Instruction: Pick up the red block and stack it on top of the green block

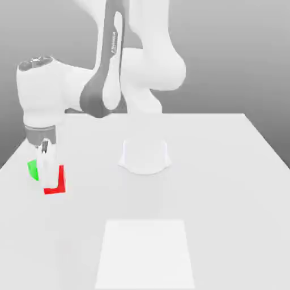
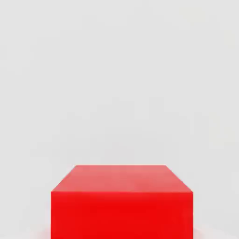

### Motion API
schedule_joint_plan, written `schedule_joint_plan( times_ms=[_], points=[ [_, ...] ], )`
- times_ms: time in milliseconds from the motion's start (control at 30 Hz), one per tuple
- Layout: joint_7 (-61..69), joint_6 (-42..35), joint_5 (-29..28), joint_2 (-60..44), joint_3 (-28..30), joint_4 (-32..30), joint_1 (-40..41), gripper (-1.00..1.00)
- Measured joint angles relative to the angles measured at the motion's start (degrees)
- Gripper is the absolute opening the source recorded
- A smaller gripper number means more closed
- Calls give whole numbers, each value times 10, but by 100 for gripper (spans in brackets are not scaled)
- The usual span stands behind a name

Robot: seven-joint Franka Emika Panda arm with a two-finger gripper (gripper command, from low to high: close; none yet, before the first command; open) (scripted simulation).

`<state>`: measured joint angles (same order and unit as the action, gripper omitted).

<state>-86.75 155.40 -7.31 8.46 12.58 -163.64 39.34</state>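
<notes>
Red block (image 1: 61,184): one, bright, plain-faced; placed toward the exterior view's left, partly covered by the pincer (image 1: 51,182). In the hand view, its top and one side face are shown, the block being centred between the pincer's two sides.

Pincer: one, pointed downward; closed on the red block, which is gripped. Whether the block is lifted or is still supported by the table (image 1: 226,198) cannot be told.

Green block (image 1: 33,169): one, seen beside the pincer, on the exterior view's left of the red block; partly hidden. Whether the two blocks are touched together or set apart cannot be told. The red block is not stacked on it.

Robot arm (image 1: 156,62): one, white with dark grey parts; its base (image 1: 145,157) is set at the table's middle, its hand extended to the exterior view's left.
</notes>
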Motion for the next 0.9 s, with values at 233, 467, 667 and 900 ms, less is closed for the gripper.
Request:
schedule_joint_plan(
  times_ms=[233,467,667,900],
  points=[
    [30,-23,-31,30,127,-2,146,-100],
    [127,3,99,-16,165,1,100,-100],
    [203,24,208,-64,170,6,66,-100],
    [252,52,277,-110,158,11,63,-100]
  ],
)
